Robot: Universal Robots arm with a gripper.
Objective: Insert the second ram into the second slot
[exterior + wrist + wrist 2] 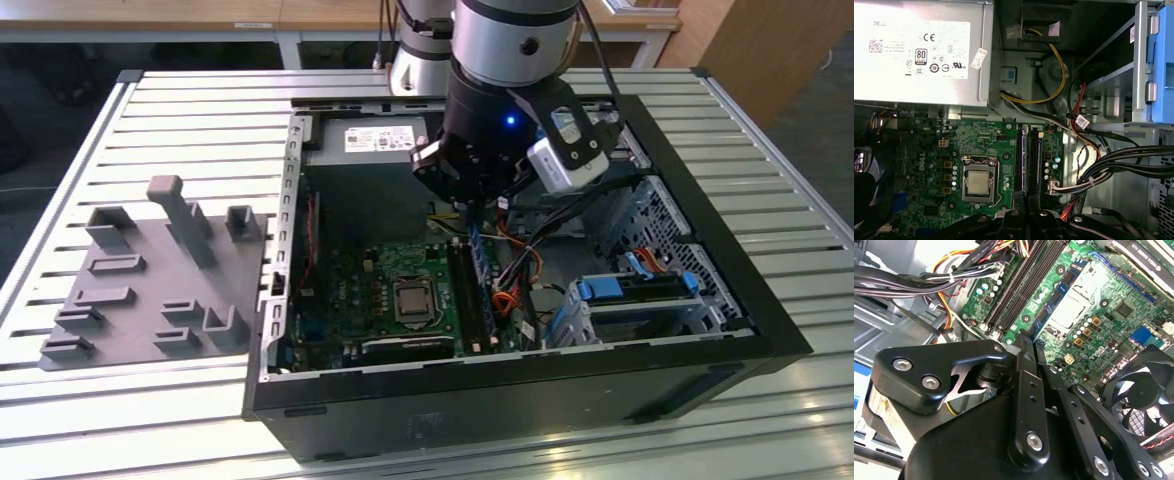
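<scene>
From my remote station, the gripper (1033,340) is down inside the open computer case (534,410). Its black fingers (1023,390) are drawn together on the second ram (1024,155). In both wrist views the stick's thin blue edge runs straight out of the narrow gap between the fingertips. The hold is at about the middle of its length.

The stick stands on edge above the memory slots (1036,160). It is not pressed home. The channels lie below it.

Around them spreads the green motherboard (929,150). A bundle of black, yellow and orange cables (1134,157) sweeps past the slots on the side away from the socket. A black case fan (1141,390) sits past the socket at the board's edge.

Farther off, the silver power supply (919,50) lines the wall of the case beyond the slots' far end. A light-blue drive-bay clip (1164,60) sits beyond the cables.

In the exterior view the silver and black arm (514,40) drops in from above. The case lies on its side on a slatted metal table (200,100). A grey fixture (134,300) with upright posts rests on the table just beside the case, on the exterior view's left.
</scene>
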